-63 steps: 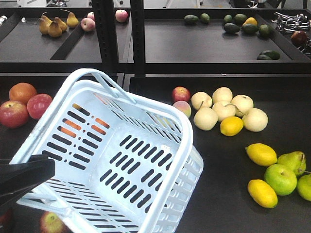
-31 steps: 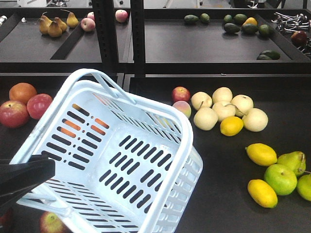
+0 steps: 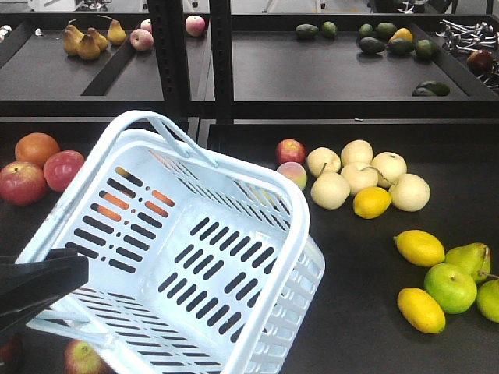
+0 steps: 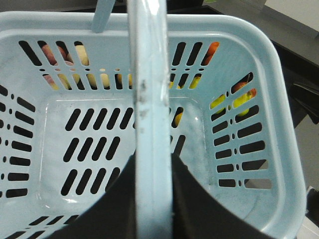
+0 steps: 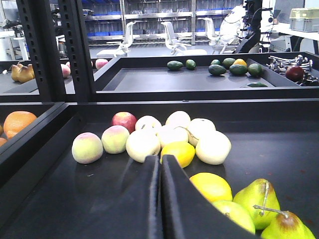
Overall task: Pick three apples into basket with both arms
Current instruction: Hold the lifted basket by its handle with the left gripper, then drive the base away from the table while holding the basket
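Hardly anything has shifted; tilted and empty, the basket hangs by its handle (image 4: 149,74) from the clamped left gripper (image 4: 153,164), hiding part of a streaked apple (image 3: 82,358) at 7 o'clock. Picking has not begun, I judge: the right gripper (image 5: 160,160), pads (image 5: 149,199) pressed together on nothing, must spread before reaching. Farther off, a peach (image 3: 293,173) and pale round fruit (image 3: 330,190) crowd a red apple (image 3: 290,150) at 1 o'clock; a third apple (image 3: 22,183) sits by an orange (image 3: 35,148) at 9 o'clock.
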`<state>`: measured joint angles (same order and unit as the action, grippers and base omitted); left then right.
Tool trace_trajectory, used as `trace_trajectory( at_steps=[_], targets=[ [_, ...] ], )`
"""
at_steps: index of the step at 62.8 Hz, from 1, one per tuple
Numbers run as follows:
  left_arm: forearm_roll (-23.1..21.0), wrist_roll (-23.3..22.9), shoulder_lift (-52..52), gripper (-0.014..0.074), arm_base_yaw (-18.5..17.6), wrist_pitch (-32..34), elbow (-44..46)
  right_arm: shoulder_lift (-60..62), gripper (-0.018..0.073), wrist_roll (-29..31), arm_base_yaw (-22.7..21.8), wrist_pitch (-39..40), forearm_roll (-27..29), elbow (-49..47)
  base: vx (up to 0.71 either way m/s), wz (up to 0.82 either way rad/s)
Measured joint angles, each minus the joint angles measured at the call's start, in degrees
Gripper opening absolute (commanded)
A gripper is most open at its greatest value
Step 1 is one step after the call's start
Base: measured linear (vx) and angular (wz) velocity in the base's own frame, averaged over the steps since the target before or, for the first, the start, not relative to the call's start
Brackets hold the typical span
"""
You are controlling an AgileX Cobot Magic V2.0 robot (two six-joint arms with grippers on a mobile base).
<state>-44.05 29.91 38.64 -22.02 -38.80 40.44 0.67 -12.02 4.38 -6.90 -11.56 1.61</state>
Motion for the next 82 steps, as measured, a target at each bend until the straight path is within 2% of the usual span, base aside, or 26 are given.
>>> trace_trajectory(
  at_steps=[42, 82],
  targets=[
    [0.0, 0.0, 0.0, -0.0007, 0.0, 0.0, 0.0, 0.0, -0.0004, 0.0, 0.0, 0.0, 0.0, 0.0, -0.02, 0.10],
    [0.0, -0.1, 0.0, -0.0006, 0.0, 0.0, 0.0, 0.0, -0.0004, 0.0, 0.0, 0.0, 0.0, 0.0, -0.10, 0.45]
  ],
)
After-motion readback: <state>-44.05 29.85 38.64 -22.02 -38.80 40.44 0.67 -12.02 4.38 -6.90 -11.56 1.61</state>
